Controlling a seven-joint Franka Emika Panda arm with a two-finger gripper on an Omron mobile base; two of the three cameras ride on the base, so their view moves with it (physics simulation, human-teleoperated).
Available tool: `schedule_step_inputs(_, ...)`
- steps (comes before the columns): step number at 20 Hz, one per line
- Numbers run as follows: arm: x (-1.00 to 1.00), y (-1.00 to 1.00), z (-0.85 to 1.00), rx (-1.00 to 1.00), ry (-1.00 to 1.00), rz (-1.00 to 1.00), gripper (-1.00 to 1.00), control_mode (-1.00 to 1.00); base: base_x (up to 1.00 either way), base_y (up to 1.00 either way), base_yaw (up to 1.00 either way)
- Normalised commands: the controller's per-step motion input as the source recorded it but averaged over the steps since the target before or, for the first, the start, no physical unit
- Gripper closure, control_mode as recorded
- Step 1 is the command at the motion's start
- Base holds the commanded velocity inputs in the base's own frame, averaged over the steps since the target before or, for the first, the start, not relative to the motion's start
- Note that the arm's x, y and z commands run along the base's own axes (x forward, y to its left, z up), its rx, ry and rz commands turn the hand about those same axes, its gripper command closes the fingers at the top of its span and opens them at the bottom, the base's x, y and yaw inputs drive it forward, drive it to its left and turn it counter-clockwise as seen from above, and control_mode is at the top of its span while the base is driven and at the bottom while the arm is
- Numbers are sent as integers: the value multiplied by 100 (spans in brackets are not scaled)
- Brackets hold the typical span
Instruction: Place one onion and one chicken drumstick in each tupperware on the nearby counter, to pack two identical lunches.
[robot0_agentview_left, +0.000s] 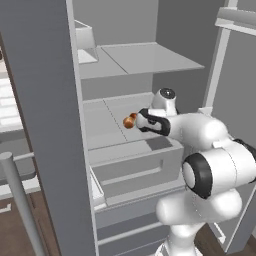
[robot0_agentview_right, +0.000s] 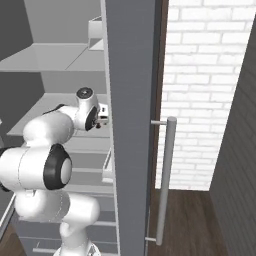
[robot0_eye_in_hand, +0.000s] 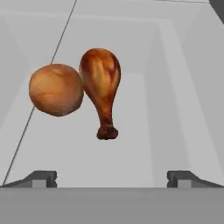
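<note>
The robot is at the first step, fetching food from an open fridge. Nearest in the hand view, the hand (robot0_eye_in_hand: 112, 179) is spread wide, its two dark fingertips (robot0_eye_in_hand: 41, 178) far apart, and it pinches nothing. Beyond them, on the pale fridge shelf (robot0_eye_in_hand: 144, 153), lies the chicken drumstick (robot0_eye_in_hand: 101, 87), its thin bone end toward the hand and its thick end toward the back wall. The onion (robot0_eye_in_hand: 56, 89) lies just beside it, and they seem to touch. In the left base view the hand (robot0_agentview_left: 141, 120) hovers over the middle shelf (robot0_agentview_left: 107, 132). The next move probably calls for going forward and closing on one item without pushing the other.
</note>
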Motion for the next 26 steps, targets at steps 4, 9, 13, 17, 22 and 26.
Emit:
schedule_step_inputs(4,69,0,-46,4,13,3,-100,-100,0,0,0)
schedule_step_inputs(9,70,4,-60,5,14,3,-100,-100,0,0,0)
schedule_step_inputs(13,65,14,-47,0,3,2,-100,-100,0,0,0)
schedule_step_inputs(17,48,23,-56,0,0,2,-100,-100,0,0,0)
schedule_step_inputs(22,-1,62,-89,0,0,2,100,-100,0,0,0)
schedule_step_inputs(26,-26,38,-86,1,0,4,100,-100,0,0,0)
